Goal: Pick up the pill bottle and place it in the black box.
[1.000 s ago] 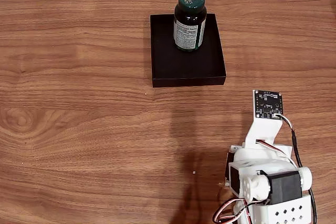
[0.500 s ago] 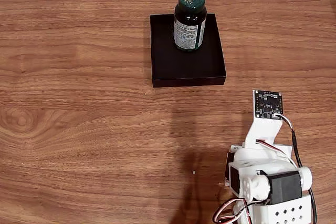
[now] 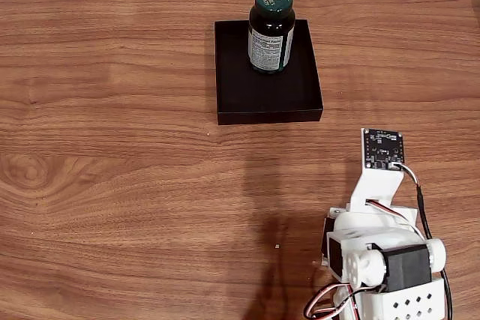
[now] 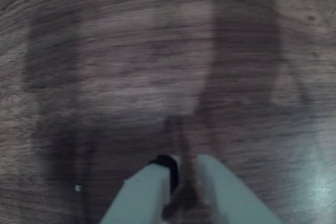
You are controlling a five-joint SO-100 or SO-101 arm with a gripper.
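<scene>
**A:** Start with the biggest thing. What do the fingers have under them?

**B:** The wooden table (image 3: 120, 148), brown with a strong grain, which runs out on every side of the fingers. In the wrist view the fingers (image 4: 220, 192) point down at bare wood with nothing between them, and a tiny pale speck (image 4: 77, 187) lies on the wood off to their left.

**A:** And the arm itself?

**B:** In the fixed view the white arm (image 3: 382, 260) sits folded at the lower right edge of the table, with a small dark circuit board (image 3: 383, 148) on a white bracket at its top.

**A:** The black box?

**B:** The black box (image 3: 266, 99) is a shallow square matte tray with low walls. It lies well apart from the fingers, farther up the table and to the left of the arm in the fixed view.

**A:** How does the pill bottle look?

**B:** The pill bottle (image 3: 271, 43) is dark glass, with a dark green screw cap that bears a light logo, and a white label of fine print that is too small to read. It stands upright.

**A:** Where is it relative to the fingers?

**B:** Inside the black box, toward its far wall, well apart from the fingers and untouched by them.

**A:** The gripper?

**B:** The gripper (image 4: 184, 182) enters the wrist view from the bottom edge. Its two pale fingers sit pressed nearly together, with only a thin dark slit between them, and they pinch nothing.
</scene>
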